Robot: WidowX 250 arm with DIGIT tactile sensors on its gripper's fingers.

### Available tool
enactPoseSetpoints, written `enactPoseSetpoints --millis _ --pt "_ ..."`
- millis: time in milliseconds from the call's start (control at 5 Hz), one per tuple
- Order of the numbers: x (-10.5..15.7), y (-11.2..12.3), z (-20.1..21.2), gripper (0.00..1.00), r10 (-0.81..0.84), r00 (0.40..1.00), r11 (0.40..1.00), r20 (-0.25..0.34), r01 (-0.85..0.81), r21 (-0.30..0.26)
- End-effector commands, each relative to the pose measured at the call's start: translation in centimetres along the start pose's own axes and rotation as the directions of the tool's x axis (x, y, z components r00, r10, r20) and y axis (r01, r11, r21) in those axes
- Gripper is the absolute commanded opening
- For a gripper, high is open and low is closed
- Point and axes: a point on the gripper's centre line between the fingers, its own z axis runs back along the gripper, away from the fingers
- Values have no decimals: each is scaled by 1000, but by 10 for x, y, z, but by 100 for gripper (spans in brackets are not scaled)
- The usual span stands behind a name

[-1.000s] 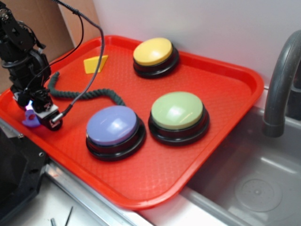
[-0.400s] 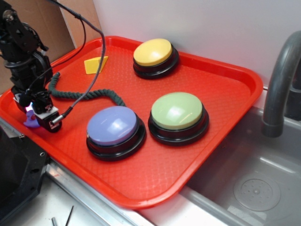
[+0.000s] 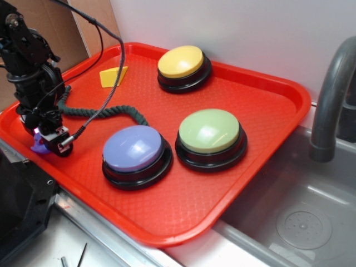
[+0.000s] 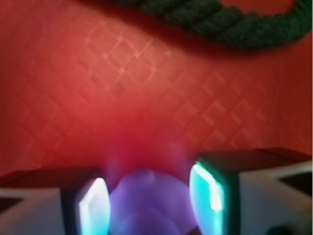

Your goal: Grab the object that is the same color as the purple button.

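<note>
Duck: the tiny purple rubber duck toy [image 4: 149, 203] sits on the red tray near its left front edge; in the exterior view only a sliver of purple [image 3: 38, 147] shows under the arm's tip.
Gripper: the black gripper [image 4: 149, 200] has one lit pad [image 4: 94, 205] on each side of the duck, close against its body; the blurred wrist view does not settle whether the pads press it, so I cannot tell if the grip is made.
Arm pose: the black jointed robot arm [image 3: 30, 67] stands at the tray's left side, its upper links upright and its wrist bent down, so the gripper [image 3: 47, 139] points at the tray floor, low over it.
Cable: a thin black cable [image 3: 108, 67] loops from above the arm down to the wrist.
Rope: the dark green twisted rope [image 3: 100, 111] lies on the tray just behind the gripper and runs right toward the purple button; in the wrist view it [image 4: 220, 22] crosses the top.
Purple button: the large lavender domed push button on a black base [image 3: 133, 149] stands right of the gripper, apart from it.
Other buttons: a green domed button [image 3: 210, 132] stands just right of the purple one; a yellow domed button [image 3: 181, 62] stands near the back rim.
Wedge: a yellow wedge block [image 3: 113, 76] lies at the back left.
Tray: the red plastic tray [image 3: 267, 105] has a diamond-patterned floor.
Surroundings: a grey sink basin [image 3: 300, 217] with a dark grey faucet [image 3: 331, 94] lies to the right.
</note>
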Motion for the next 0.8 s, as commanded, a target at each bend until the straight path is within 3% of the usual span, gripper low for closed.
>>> enactPoseSetpoints --millis 0,400,600 --pt "8 6 44 0 -19 1000 1000 16 18 3" --pt "8 33 132 0 49 986 997 159 -57 44" --pt "14 34 165 0 37 981 998 192 -47 47"
